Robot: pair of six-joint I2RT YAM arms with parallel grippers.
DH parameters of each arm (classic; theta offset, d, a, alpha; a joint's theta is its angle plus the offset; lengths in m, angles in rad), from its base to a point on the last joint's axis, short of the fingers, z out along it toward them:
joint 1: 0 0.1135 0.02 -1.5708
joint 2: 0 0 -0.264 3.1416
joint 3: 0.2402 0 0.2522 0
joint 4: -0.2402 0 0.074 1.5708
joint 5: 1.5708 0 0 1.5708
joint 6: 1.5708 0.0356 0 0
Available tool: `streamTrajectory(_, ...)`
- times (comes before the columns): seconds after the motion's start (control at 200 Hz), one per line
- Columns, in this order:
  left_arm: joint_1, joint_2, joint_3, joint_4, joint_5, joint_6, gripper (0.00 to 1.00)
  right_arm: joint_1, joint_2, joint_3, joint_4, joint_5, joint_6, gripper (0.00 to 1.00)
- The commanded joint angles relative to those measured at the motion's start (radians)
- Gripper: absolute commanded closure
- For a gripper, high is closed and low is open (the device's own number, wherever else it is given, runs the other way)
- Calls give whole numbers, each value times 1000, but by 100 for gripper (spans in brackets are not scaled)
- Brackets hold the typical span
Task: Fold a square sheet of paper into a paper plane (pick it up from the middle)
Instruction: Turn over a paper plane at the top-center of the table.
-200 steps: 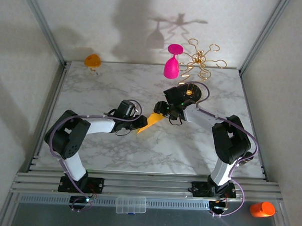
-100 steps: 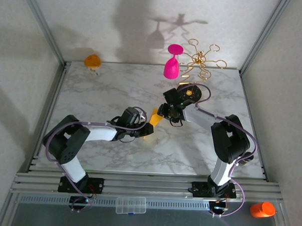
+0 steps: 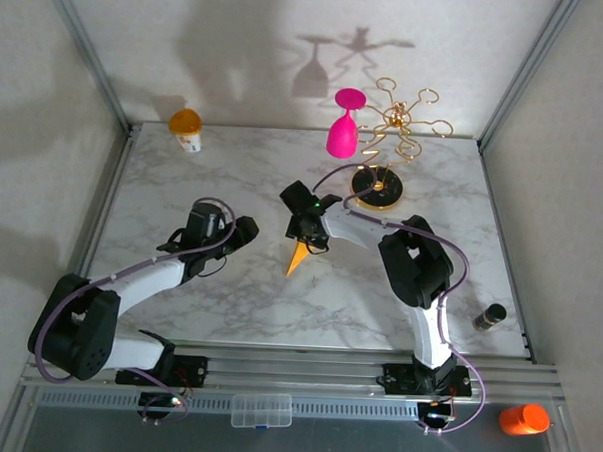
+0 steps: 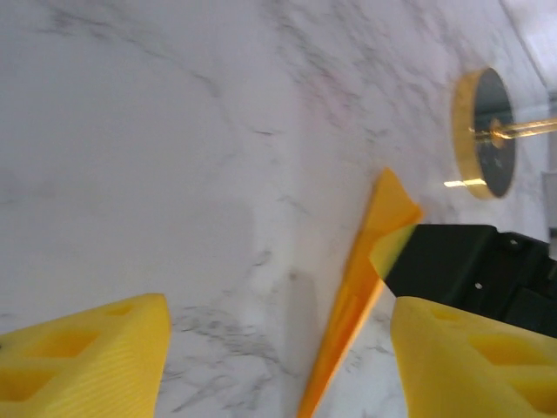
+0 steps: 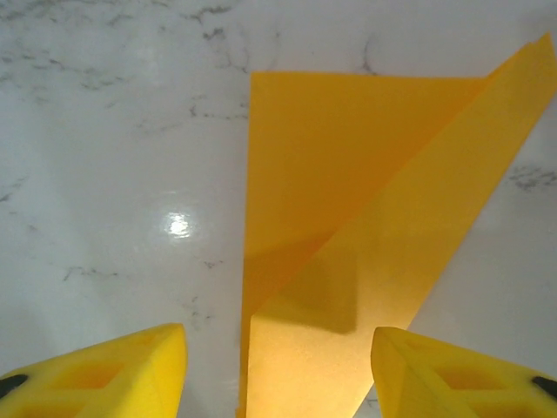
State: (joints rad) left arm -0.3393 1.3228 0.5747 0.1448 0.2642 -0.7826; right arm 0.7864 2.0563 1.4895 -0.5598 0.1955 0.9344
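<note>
A small orange-topped white cup (image 3: 187, 129) stands at the back left corner of the white marble counter (image 3: 450, 263). The left hand (image 3: 239, 229) is raised over the counter, its yellow fingers (image 4: 96, 357) spread wide — nothing between them. Just to its right, near the middle, lies the narrow yellow-orange paper plane (image 3: 297, 258), tip pointing toward the arms' bases. The right hand (image 3: 306, 234) hovers over the plane's wide end, fingers (image 5: 113, 374) apart on either side — a gap shows beside one. Behind, a bright pink goblet (image 3: 344, 128) hangs upside down from a gold wire rack (image 3: 396, 125). A small dark cylinder (image 3: 491, 316) sits far right.
</note>
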Motion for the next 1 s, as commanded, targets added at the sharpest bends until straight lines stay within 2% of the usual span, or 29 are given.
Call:
streamTrajectory(0.0,19,-27,-21,-64,-66,24,27,17,45,56,-129,115,82,41)
streamTrajectory(0.23,31,-24,-27,-90,-93,58,19,43,62,103,-223,210,143,46)
streamTrajectory(0.781,38,-15,-17,-116,-132,63,9,45,69,95,-250,213,176,72)
streamTrajectory(0.996,41,-13,-1,-128,-139,60,7,45,25,89,-242,245,168,99)
